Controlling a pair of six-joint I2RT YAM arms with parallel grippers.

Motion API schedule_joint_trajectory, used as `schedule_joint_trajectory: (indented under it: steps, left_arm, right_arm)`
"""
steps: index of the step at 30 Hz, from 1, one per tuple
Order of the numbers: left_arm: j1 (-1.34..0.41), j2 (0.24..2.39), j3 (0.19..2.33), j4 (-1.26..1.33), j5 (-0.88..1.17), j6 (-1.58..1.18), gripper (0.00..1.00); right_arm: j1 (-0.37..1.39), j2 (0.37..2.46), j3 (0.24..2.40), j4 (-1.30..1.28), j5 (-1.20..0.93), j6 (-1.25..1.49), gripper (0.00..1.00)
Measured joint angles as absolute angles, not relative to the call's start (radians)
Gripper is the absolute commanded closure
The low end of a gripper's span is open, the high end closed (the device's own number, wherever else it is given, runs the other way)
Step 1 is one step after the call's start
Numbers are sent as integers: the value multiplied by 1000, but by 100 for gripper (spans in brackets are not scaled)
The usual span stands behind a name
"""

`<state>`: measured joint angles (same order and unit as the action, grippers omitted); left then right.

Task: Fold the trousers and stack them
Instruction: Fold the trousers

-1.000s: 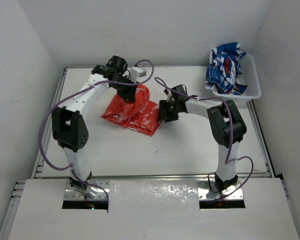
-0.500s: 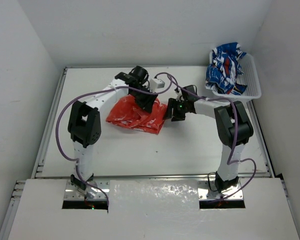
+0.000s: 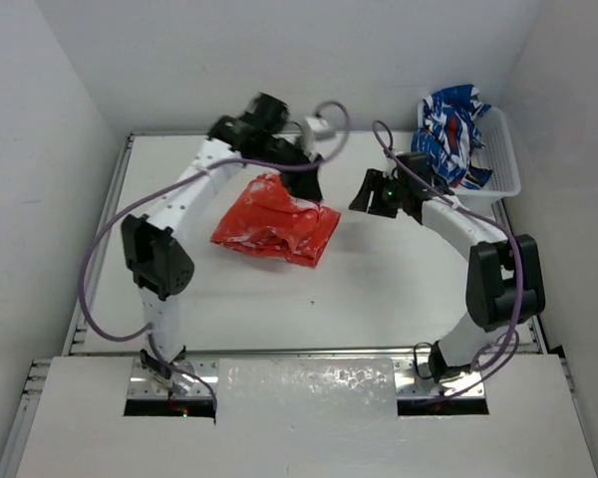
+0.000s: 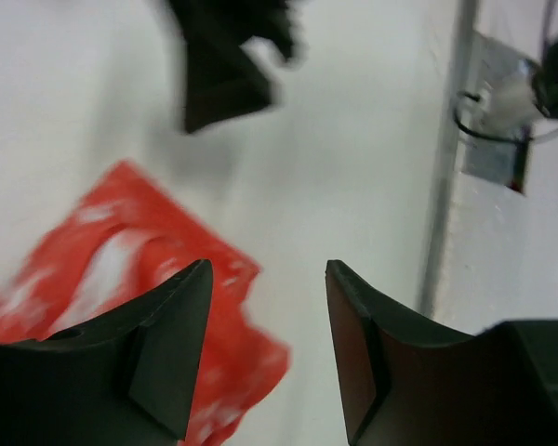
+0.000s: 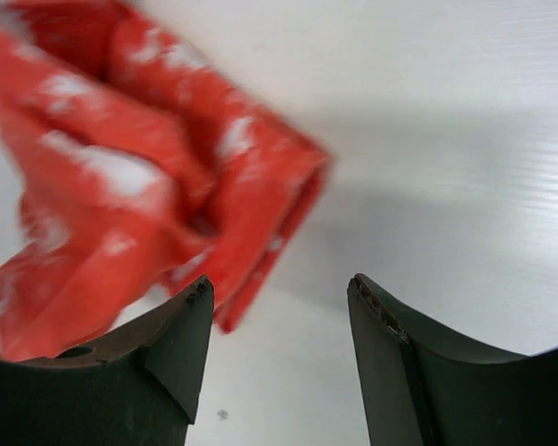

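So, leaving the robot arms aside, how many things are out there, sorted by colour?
Red-orange: 1, the trousers
Blue, white and red: 1, the patterned garment, lying in the basket
White: 1, the basket
Total: 3

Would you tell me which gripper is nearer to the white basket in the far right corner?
Right. The right gripper hangs just left of the basket; the left gripper is farther left, by the far edge of the trousers.
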<state>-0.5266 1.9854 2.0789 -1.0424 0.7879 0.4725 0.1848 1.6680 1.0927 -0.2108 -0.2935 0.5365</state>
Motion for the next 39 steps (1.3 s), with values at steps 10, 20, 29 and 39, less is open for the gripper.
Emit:
schedule_joint_trajectory:
  steps: [10, 20, 29, 39]
  left_arm:
    - [-64, 1967, 1959, -804, 570, 418, 34]
    - [-147, 2115, 1921, -711, 683, 525, 19]
    - [-152, 2159, 1860, -630, 690, 540, 100]
    - [-156, 2263, 1860, -565, 519, 381, 100]
  right_arm:
    - [547, 1617, 1042, -78, -299, 799, 19]
    - [585, 1764, 1049, 15, -262, 1037, 34]
    - [571, 1800, 984, 76, -287, 1125, 100]
    - [411, 1808, 988, -89, -461, 712, 98]
